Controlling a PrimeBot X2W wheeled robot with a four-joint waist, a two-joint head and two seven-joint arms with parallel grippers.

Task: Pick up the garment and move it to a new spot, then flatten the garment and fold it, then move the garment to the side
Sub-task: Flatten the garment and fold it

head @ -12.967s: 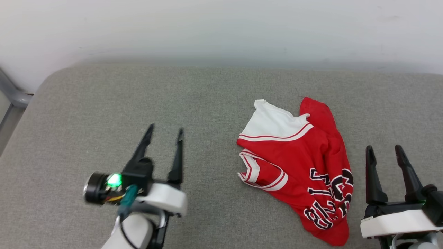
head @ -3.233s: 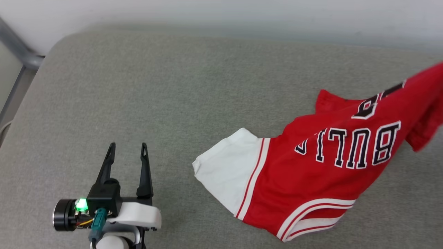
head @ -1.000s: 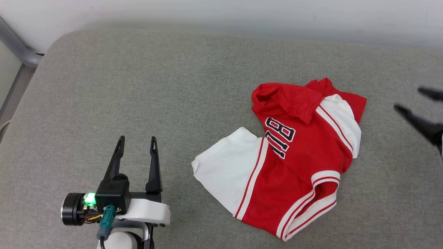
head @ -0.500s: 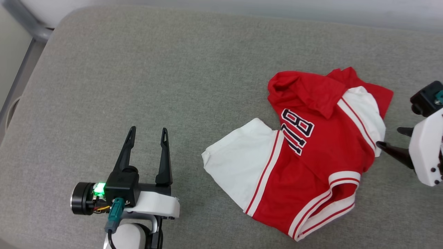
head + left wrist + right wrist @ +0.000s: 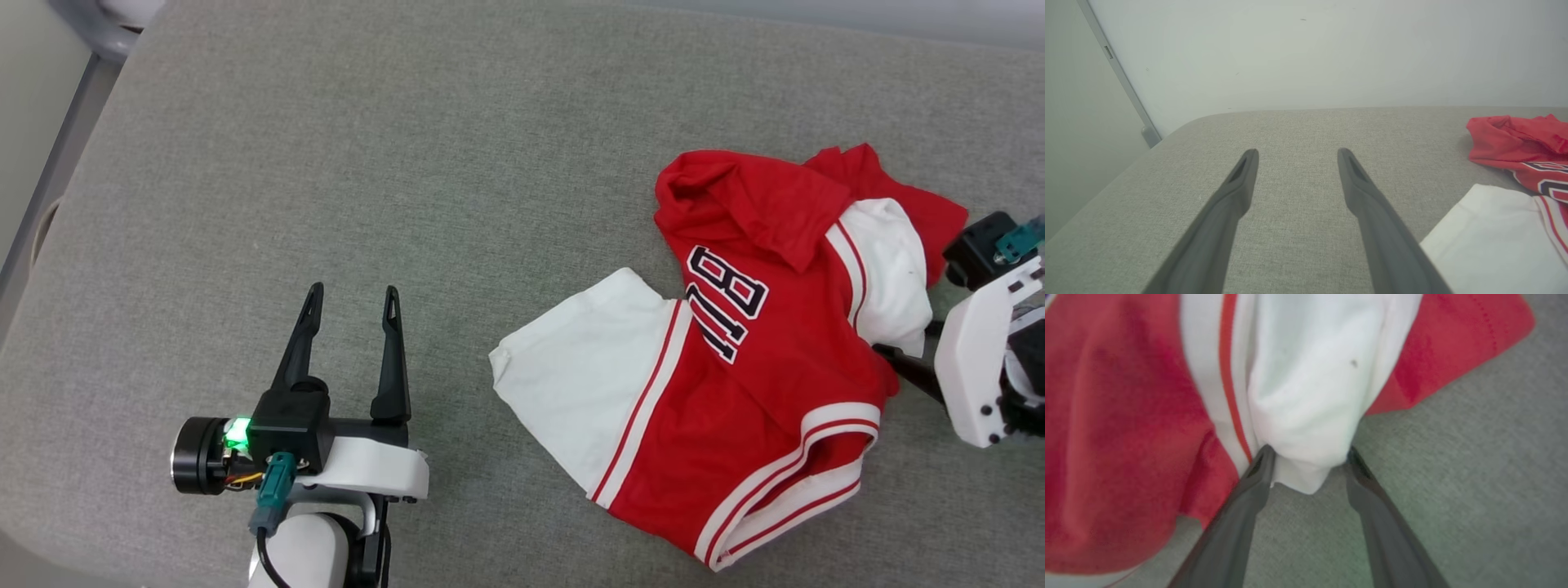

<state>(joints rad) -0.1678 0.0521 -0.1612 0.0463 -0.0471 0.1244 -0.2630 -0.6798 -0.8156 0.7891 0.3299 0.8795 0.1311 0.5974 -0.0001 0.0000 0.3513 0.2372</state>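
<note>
Hovering over the near part of the grey fabric surface [image 5: 408,163], the left hand [image 5: 352,289] has its two dark fingers spread wide with nothing between them. A green light [image 5: 237,431] glows at its wrist.

Off to that hand's right, clear of it, lies the garment [image 5: 775,392], crumpled rather than flat. One white sleeve [image 5: 580,384] is the part closest to the left hand. Next comes the red body with red-white stripe trim. Its black, white-outlined lettering is partly covered by a folded red flap.

On the garment's other side the right hand [image 5: 1309,453] comes in sideways, fingers pointing back toward the left hand. Its fingers stand wide apart too. The bunched tip of the second white sleeve [image 5: 890,278] sits right between the fingertips, brushing them, and they are not pinched shut on it.

Beyond that sleeve, farther than both hands, a red corner of the shirt lies flat on the surface.
</note>
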